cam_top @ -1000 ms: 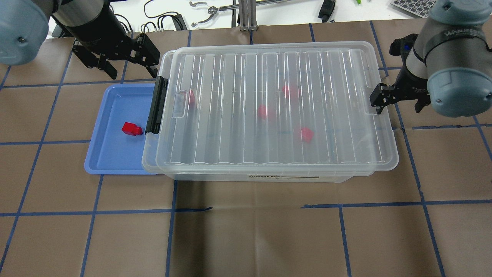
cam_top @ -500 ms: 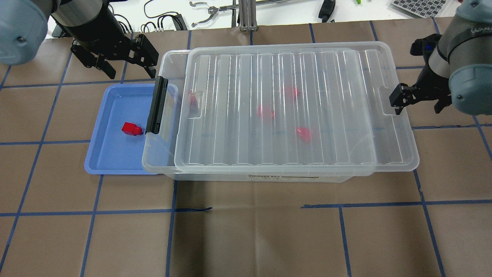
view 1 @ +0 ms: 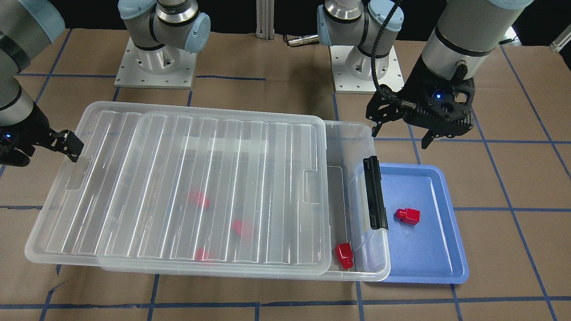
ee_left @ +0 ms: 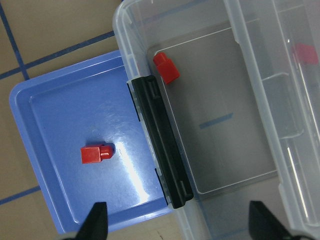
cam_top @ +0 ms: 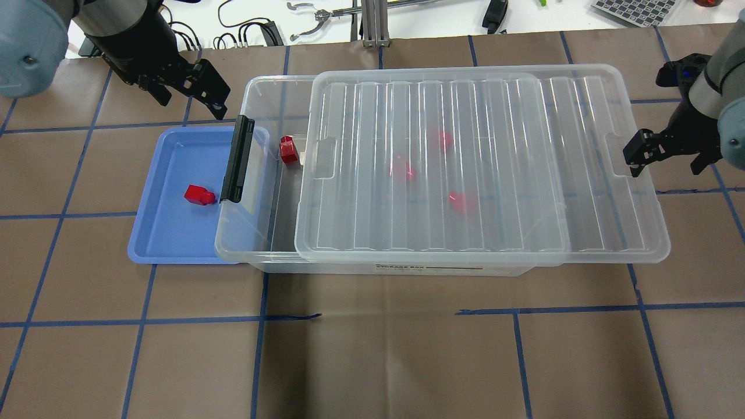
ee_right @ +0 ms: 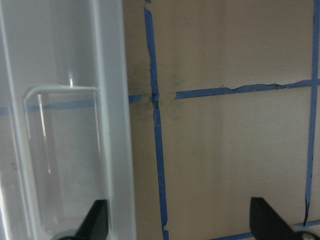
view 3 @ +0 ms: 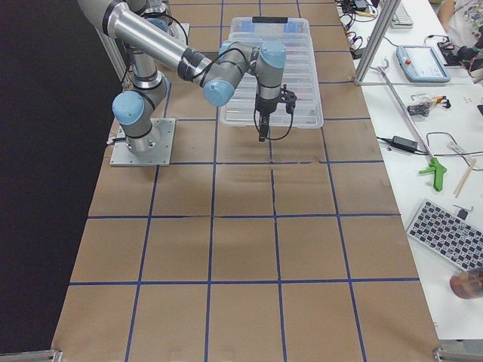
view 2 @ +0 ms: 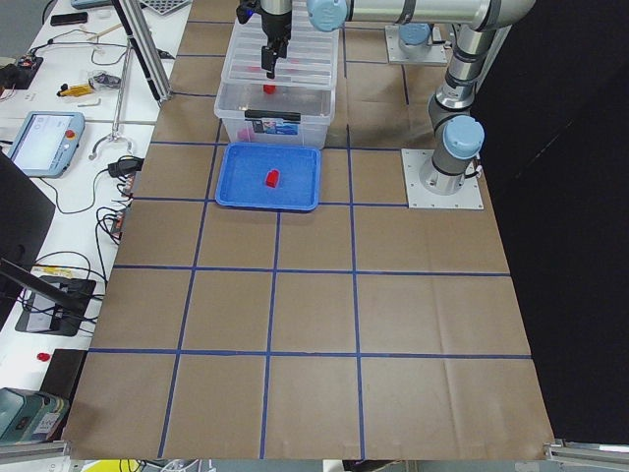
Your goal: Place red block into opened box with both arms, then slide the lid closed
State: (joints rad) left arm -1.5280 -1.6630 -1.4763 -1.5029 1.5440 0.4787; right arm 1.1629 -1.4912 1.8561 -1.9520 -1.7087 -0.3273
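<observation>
One red block (cam_top: pixel 199 195) (view 1: pixel 408 216) (ee_left: pixel 96 154) lies on the blue tray. Another (cam_top: pixel 288 150) (view 1: pixel 344 255) (ee_left: pixel 166 68) lies in the uncovered end of the clear box (cam_top: pixel 251 93) (view 1: pixel 380 267), near the black latch bar (cam_top: pixel 237 158). Three more show blurred under the ribbed lid (cam_top: pixel 495 174) (view 1: pixel 178 178), which overhangs the box's far end. My left gripper (cam_top: pixel 189 102) (view 1: pixel 400 137) (ee_left: pixel 180 225) hovers open and empty above the tray's back corner. My right gripper (cam_top: pixel 668 160) (view 1: pixel 42 154) (ee_right: pixel 180 225) is open, with one finger at the lid's tab handle (cam_top: pixel 614 145).
The blue tray (cam_top: pixel 174 244) (view 1: pixel 428 267) sits tucked against the box's latch end. Cables and tools (cam_top: pixel 314 17) and a keyboard (cam_top: pixel 628 9) lie beyond the table's far edge. Both arm bases (view 1: pixel 154 67) stand behind the box. Brown paper with blue tape lines covers the table.
The lid has slid toward my right side along with the right gripper, uncovering the box's latch end and one red block. My left gripper shifted slightly back.
</observation>
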